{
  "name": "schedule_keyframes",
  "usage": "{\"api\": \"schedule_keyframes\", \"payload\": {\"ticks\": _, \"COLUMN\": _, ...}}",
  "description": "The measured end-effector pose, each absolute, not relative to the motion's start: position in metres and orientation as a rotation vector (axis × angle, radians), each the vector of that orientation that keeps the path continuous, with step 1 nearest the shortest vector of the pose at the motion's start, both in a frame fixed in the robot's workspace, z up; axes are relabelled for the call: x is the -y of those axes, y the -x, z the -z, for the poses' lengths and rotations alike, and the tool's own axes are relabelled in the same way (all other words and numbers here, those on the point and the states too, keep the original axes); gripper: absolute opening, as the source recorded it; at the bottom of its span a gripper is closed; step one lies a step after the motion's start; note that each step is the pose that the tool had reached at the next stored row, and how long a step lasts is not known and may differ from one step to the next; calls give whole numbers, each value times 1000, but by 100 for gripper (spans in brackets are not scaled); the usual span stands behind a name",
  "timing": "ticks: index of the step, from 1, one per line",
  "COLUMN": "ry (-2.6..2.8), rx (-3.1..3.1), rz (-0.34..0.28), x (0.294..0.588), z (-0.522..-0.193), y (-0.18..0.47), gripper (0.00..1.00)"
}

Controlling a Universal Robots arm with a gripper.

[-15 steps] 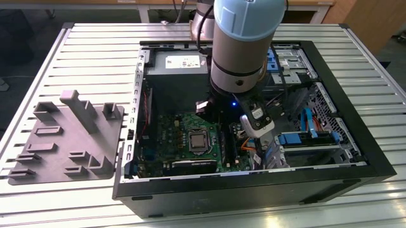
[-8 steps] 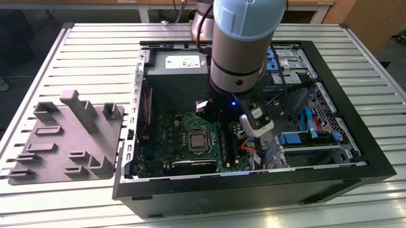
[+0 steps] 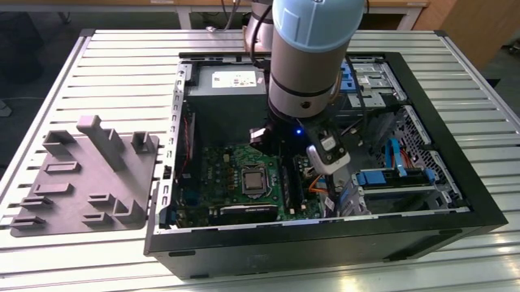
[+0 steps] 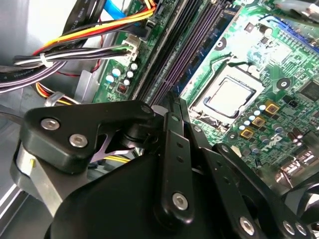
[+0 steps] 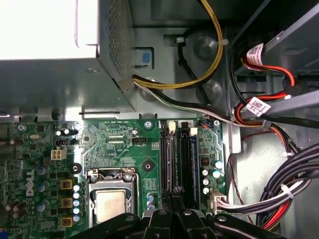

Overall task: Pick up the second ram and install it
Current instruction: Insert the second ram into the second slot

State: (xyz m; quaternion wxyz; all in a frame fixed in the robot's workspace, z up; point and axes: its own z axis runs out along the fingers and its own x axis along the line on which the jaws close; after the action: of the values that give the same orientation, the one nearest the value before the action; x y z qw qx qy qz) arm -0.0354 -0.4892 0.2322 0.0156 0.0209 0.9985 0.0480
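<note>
My gripper point(image 4: 172, 102) is shut, its black fingers pressed together with no gap showing. Its tip point(image 5: 175, 191) rests at the near end of the long black memory slots point(image 5: 183, 154). In the second wrist view thin dark strips run along the slots point(image 4: 184, 55) away from the fingertips. I cannot tell whether one of them is the second ram. The slots sit beside the silver processor point(image 5: 110, 205) on the green motherboard point(image 5: 119, 139). In the exterior view the arm point(image 3: 309, 61) reaches down into the open computer case, over the slots point(image 3: 288, 182).
The silver power supply point(image 5: 55, 74) borders the board. Bundles of black, red and yellow cables point(image 5: 294, 184) crowd the side of the slots away from the processor. A grey moulded fixture point(image 3: 89, 182) lies outside the case on the exterior view's left. The black case wall point(image 3: 325, 237) rings the work area.
</note>
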Motion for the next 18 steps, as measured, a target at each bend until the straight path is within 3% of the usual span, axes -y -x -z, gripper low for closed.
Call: {"api": "schedule_keyframes", "payload": {"ticks": 18, "ry": -16, "rx": -3109, "rz": -139, "x": 488, "z": -232, "y": 31, "gripper": 11}}
